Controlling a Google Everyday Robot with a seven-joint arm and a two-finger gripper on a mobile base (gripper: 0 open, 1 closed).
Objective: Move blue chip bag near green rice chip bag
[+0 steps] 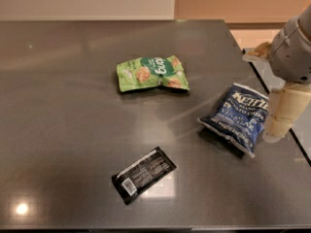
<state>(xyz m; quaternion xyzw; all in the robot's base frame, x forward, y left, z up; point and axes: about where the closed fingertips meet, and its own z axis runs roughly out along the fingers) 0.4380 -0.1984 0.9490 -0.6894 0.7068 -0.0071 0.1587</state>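
The blue chip bag (237, 117), dark navy with white "Kettle" lettering, lies flat on the dark table at the right, near the right edge. The green rice chip bag (151, 73), light green with a dark green patch and tan chips pictured, lies flat near the table's middle, up and to the left of the blue bag, well apart from it. My gripper (276, 126) is cream coloured, hangs from the grey arm at the far right, and sits just beside the blue bag's right edge. It holds nothing that I can see.
A flat black packet with a barcode (143, 174) lies at the front, left of the blue bag. The dark grey table (63, 115) ends close by on the right and at the front. A pale wall runs behind.
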